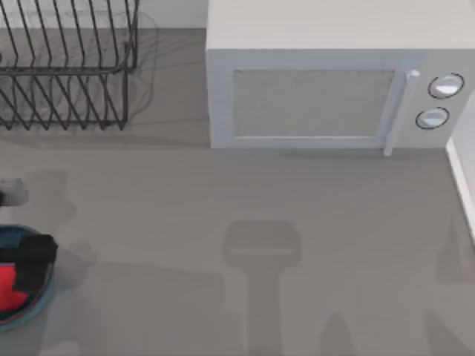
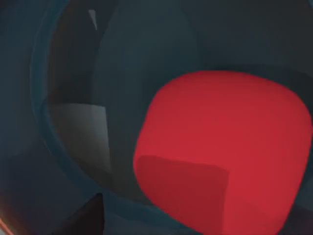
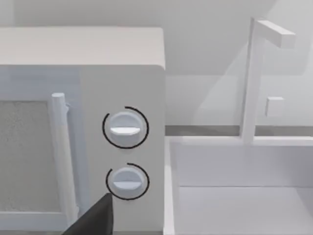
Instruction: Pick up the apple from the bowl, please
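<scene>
1. The grey counter (image 1: 223, 200) fills most of the top view, with soft shadows of the arms lying across its lower middle and lower right.
2. A white microwave (image 1: 326, 81) stands at the upper centre and right of the top view, door shut, a vertical handle and two round knobs (image 1: 438, 100) on its right end. The right wrist view looks straight at those knobs and the handle.
3. A black wire dish rack (image 1: 67, 63) sits in the upper left corner of the top view, well apart from everything else.
4. A white sink basin (image 3: 234, 196) with a thin white tap (image 3: 254, 78) lies just beside the microwave's knob end in the right wrist view; its edge shows at the right border of the top view.
5. The bowl (image 1: 37, 300), blue and shallow, sits at the lower left edge of the top view, partly cut off by the frame.
6. The left tool (image 1: 30, 259), a dark block, hangs directly over the bowl and covers part of it. I cannot tell how far its fingers are spread or whether they have hold of anything.
7. The apple (image 1: 7, 285), bright red, lies inside the bowl, partly under the left tool. In the left wrist view it looms large at centre right (image 2: 220, 152) against the bowl's dark blue wall (image 2: 63, 88).
8. A dark tip of the right tool (image 3: 95, 220) shows at the bottom of the right wrist view, in front of the microwave; its opening cannot be judged.
</scene>
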`<state>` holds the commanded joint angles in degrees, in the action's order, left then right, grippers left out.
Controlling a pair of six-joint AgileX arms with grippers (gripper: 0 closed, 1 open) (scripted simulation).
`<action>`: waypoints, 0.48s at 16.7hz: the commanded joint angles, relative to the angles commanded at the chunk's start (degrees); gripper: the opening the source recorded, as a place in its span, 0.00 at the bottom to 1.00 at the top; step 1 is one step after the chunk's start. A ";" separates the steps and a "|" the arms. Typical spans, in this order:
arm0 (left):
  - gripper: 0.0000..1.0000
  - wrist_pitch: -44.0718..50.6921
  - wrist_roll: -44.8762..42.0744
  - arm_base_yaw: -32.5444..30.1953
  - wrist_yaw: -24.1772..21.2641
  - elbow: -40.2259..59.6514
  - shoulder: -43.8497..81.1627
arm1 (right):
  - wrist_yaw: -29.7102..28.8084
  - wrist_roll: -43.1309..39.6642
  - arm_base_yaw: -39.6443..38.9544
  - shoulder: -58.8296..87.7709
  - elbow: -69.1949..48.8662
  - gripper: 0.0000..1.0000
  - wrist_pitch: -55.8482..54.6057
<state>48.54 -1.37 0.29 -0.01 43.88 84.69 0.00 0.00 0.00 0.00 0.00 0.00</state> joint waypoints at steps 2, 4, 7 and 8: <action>1.00 -6.60 -0.09 0.06 0.00 -3.24 2.51 | 0.00 0.00 0.00 0.00 0.00 1.00 0.00; 1.00 -10.87 -0.17 0.10 0.01 -5.94 4.72 | 0.00 0.00 0.00 0.00 0.00 1.00 0.00; 1.00 -12.75 -0.22 0.13 0.01 -7.40 6.00 | 0.00 0.00 0.00 0.00 0.00 1.00 0.00; 1.00 -12.75 -0.22 0.13 0.01 -7.40 6.00 | 0.00 0.00 0.00 0.00 0.00 1.00 0.00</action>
<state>35.79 -1.58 0.43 0.00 36.48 90.70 0.00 0.00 0.00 0.00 0.00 0.00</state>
